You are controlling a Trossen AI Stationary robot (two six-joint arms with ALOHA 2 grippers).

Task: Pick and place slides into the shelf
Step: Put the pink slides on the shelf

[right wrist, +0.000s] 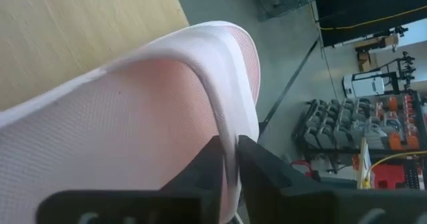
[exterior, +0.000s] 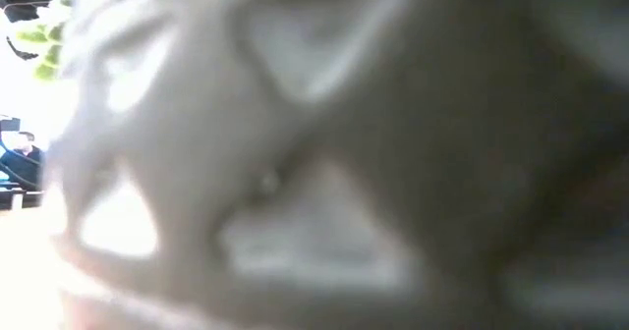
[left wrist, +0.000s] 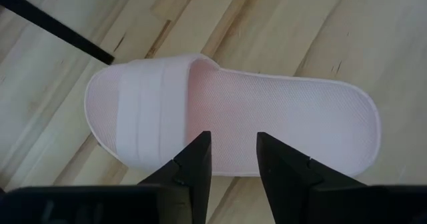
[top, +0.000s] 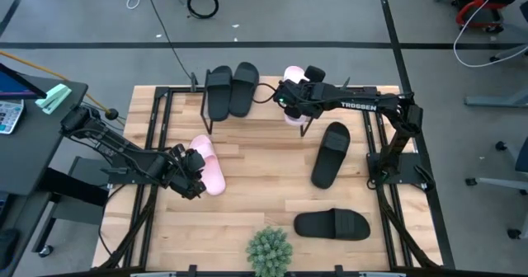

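Observation:
One pink-to-white slide lies sole-down on the slatted table, also seen in the left wrist view. My left gripper is open, its fingers over the slide's long side edge just behind the strap. My right gripper is shut on the second pink slide at the right end of the shelf. Two black slides lie side by side on the shelf's left part. The low view is filled by a blurred close thing. My right gripper pinches the pink slide's strap between its two fingers. It reaches in at a slant from the table's right side. The slide is roughly flat, sole-down, in the hold. Whether any part rests on the shelf, I cannot tell.
Two more black slides lie on the table's right half, one slanted near the right arm's base and one near the front edge. A small green spiky plant stands at the near edge. Bare slats lie between the pink slide and the black ones.

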